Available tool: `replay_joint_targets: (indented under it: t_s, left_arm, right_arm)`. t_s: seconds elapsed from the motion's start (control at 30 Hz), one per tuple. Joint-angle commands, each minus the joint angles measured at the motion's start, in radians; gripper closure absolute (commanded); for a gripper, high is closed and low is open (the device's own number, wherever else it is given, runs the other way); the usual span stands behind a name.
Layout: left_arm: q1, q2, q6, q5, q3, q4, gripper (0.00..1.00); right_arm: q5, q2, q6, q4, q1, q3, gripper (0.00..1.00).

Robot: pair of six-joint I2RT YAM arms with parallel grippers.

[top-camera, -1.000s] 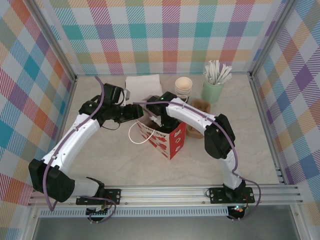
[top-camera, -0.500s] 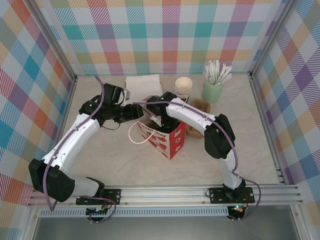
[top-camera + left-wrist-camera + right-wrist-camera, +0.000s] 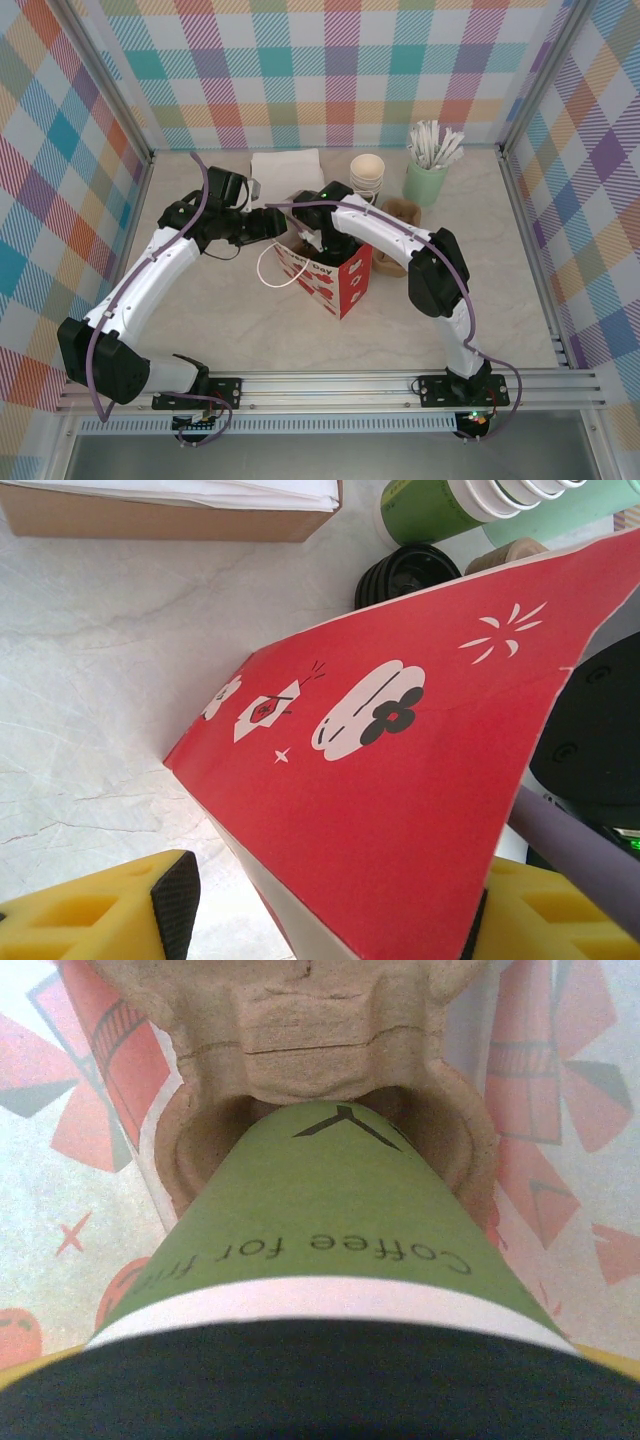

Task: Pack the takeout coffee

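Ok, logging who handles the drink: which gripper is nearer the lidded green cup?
Right. The right gripper holds the takeout coffee inside the red bag; the left gripper sits outside, jaws around the bag's rim.

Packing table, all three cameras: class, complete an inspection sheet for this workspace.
Surface: pale marbled table, no spills seen.
Job's things: lidded green coffee cup, base in a well of the cardboard carrier inside the red bag.
Clutter: cup stack, stick holder, napkin box, black lids.
Grippers: left gripper open, straddling the bag's wall; right gripper shut on the cup.
Cables: purple cable along each arm.
Surroundings: plaid walls, metal rail.
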Motion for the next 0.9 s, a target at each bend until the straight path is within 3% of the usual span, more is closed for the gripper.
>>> replay_joint_targets:
  t_s: [0.0,0.87]
  left_arm:
    - [0.004,-0.001,0.022,-0.001,0.025,-0.012,0.34]
    - [0.003,-0.003,0.021,-0.001,0.021,-0.011,0.34]
  right_arm:
    - [-0.002,0.001,0.003,-0.053,-0.003,0.054,0.22]
    - [-0.001,-0.023,0.013,-0.121,-0.002,0.123,0.23]
